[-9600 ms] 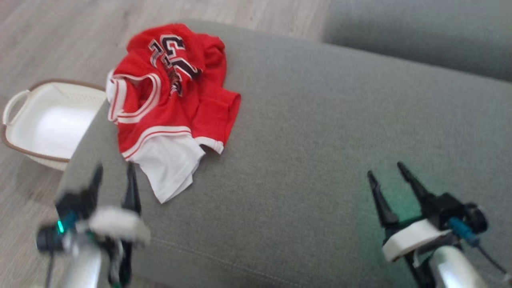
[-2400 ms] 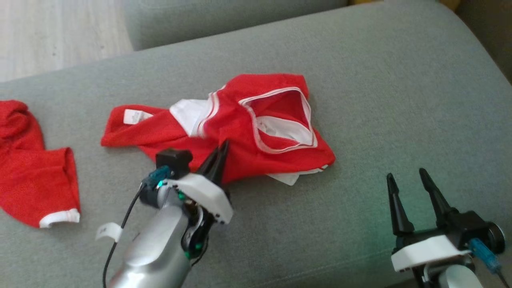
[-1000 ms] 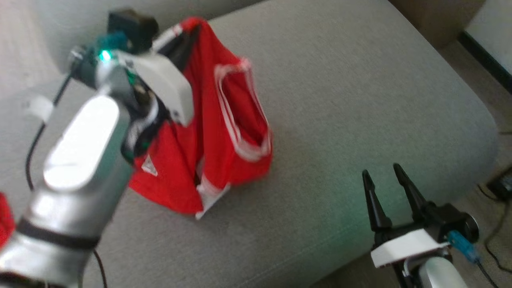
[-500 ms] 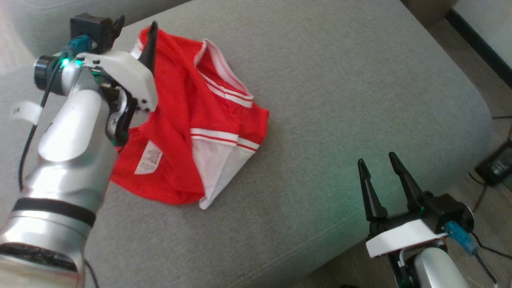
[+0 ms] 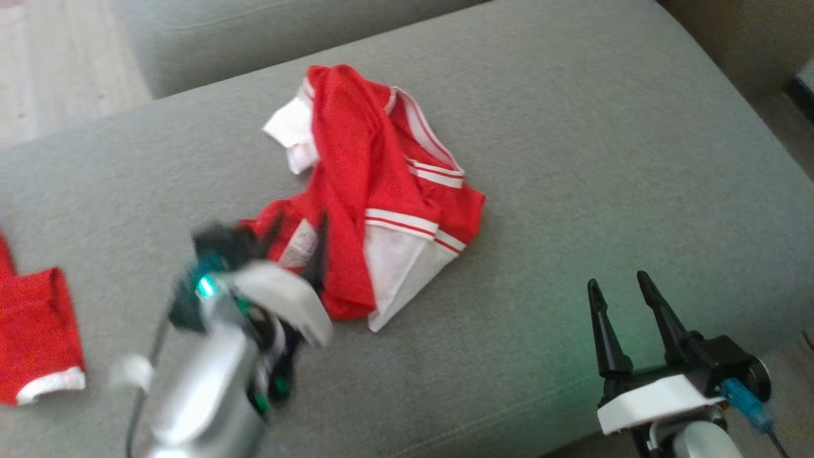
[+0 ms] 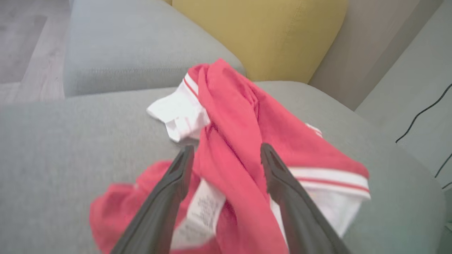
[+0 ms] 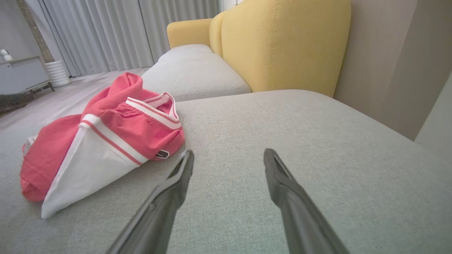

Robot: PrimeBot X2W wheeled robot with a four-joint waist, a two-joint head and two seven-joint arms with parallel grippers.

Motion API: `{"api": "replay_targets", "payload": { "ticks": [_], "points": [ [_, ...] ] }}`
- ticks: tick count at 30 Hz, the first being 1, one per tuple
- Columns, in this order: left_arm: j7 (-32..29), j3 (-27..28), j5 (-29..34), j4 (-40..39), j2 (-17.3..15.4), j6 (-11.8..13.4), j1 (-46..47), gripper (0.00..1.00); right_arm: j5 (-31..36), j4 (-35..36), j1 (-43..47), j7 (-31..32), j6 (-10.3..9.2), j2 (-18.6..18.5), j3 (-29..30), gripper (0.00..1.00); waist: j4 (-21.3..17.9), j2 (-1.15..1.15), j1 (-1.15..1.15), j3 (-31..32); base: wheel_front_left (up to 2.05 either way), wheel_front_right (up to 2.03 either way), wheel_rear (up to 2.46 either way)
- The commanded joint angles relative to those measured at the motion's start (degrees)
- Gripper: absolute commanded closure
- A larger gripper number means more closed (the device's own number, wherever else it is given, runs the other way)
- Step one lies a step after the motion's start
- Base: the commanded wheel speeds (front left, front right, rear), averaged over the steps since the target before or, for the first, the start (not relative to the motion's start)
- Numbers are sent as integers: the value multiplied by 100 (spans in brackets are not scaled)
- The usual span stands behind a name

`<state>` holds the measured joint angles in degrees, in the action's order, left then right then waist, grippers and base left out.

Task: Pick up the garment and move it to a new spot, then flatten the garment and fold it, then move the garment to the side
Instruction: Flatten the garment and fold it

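While the left arm reaches in over the near-left part of the grey cushion [image 5: 572, 159], blurred in the head view, the left gripper [image 5: 300, 222] points toward the cushion's far edge. Its two fingers are spread apart, pinching nothing. The garment [image 5: 375, 191], a red jersey with white trim, lies crumpled around the middle of the cushion. Its near folds and a white label sit right at the fingertips. In the left wrist view red cloth shows between and beyond the fingers, though whether they touch it cannot be told. The right gripper [image 5: 618, 281] sits at the cushion's near-right edge, fingers spread and empty, well apart from the garment. A second red piece [image 5: 38, 331] lies at the cushion's left end.
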<state>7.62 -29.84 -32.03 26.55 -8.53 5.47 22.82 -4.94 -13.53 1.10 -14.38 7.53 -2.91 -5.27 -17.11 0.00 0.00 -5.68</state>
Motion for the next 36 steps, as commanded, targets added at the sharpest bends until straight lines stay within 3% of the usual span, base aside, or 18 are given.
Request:
{"api": "replay_targets", "payload": {
  "ticks": [1, 5, 12, 27, 28, 29, 30, 36],
  "points": [
    [9, 151, -21, -286, -41, 39, 189, 0, 48, 229, -118, -62, -4, -61, -116, 0, 106, 0, 0, 24, 0, 0, 0],
    [-118, -26, -82, -941, 151, 360, -491, 0, 63, 285, -120, -62, -4, -126, -133, 0, 297, 0, 0, -144, 0, 0, 0],
    [-45, 165, -192, -809, 219, 581, -404, 0, 52, 311, -244, -62, -4, -198, -227, 0, 319, 0, 0, -378, 0, 0, 0],
    [-101, 537, -678, 152, 300, 542, -17, 0, 33, 256, -306, -62, -4, -214, -286, 0, 175, 0, 0, -493, 0, 0, 0],
    [-88, 564, -724, 195, 310, 507, 21, 11, 33, 253, -310, -62, -4, -215, -287, 0, 177, 0, 0, -499, 0, 0, 0],
    [-79, 537, -707, 247, 293, 450, 79, 51, 33, 250, -316, -62, -4, -217, -294, 0, 176, 0, 0, -506, 0, 0, 0],
    [-66, 541, -758, 361, 298, 335, 176, 100, 29, 242, -330, -62, -4, -221, -315, 0, 175, 0, 0, -514, 0, 0, 0],
    [50, 548, -785, 518, 280, 171, 353, 100, 26, 221, -334, -62, -4, -221, -342, 0, 167, 0, 0, -461, 0, 0, 0]
  ]
}}
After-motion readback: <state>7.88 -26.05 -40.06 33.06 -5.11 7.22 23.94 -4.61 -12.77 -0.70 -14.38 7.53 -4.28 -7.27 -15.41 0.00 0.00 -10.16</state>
